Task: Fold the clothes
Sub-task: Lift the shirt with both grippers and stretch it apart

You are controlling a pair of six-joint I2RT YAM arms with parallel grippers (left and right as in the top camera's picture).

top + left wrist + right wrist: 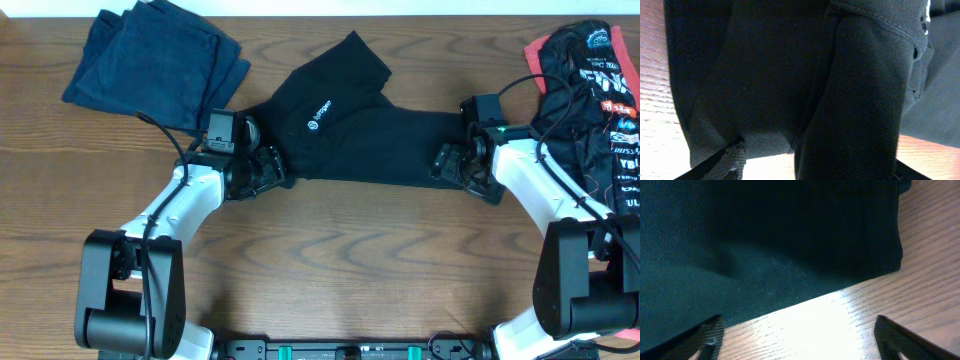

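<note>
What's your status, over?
Left gripper astride black shirt, grip unclear. Right gripper open at shirt's edge. Lettered garment beside right arm.

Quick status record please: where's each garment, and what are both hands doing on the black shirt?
black shirt: mid-table, partly folded, logo up
left hand: at shirt's left end, cloth between jaws, grip unclear
right hand: at shirt's right end, open, bare table between jaws
dark blue garment: folded, far left corner
lettered garment: heaped, far right edge
</note>
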